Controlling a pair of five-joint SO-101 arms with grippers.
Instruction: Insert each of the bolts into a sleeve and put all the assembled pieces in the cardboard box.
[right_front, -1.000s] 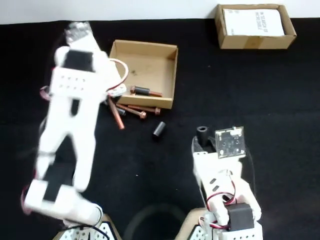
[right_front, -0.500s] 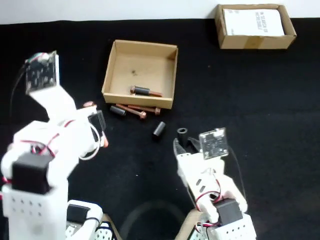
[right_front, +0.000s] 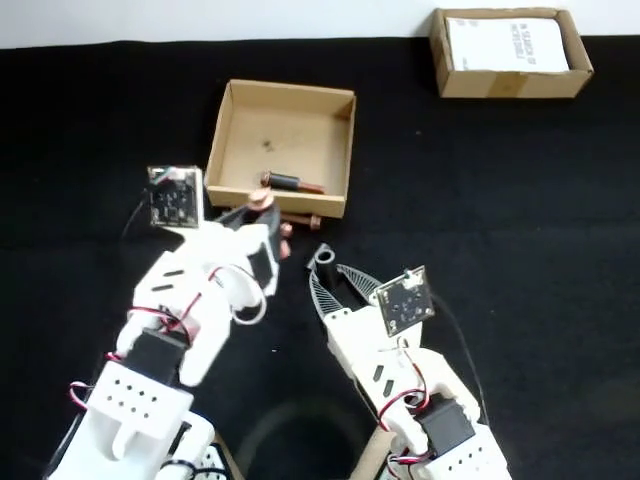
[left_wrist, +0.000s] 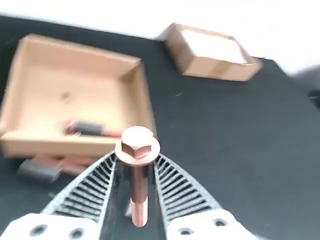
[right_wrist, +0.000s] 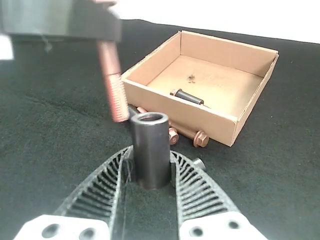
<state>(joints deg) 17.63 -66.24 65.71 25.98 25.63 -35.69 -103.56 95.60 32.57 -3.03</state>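
Now | my left pincer (left_wrist: 136, 160) grips a copper bolt (left_wrist: 138, 172), head up | my right pincer (right_wrist: 151, 152) grips a black sleeve (right_wrist: 150, 145) upright | bolt tip just beside sleeve mouth

Print on the white sheet (right_front: 508, 44) in the small box (right_front: 510, 84), illegible

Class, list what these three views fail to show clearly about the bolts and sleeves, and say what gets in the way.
- High view: loose bolts before the cardboard box, count hidden by the left gripper.
- Left wrist view: assembled piece in the box, blurred.
- Right wrist view: held bolt, head cut off by the picture's top edge.
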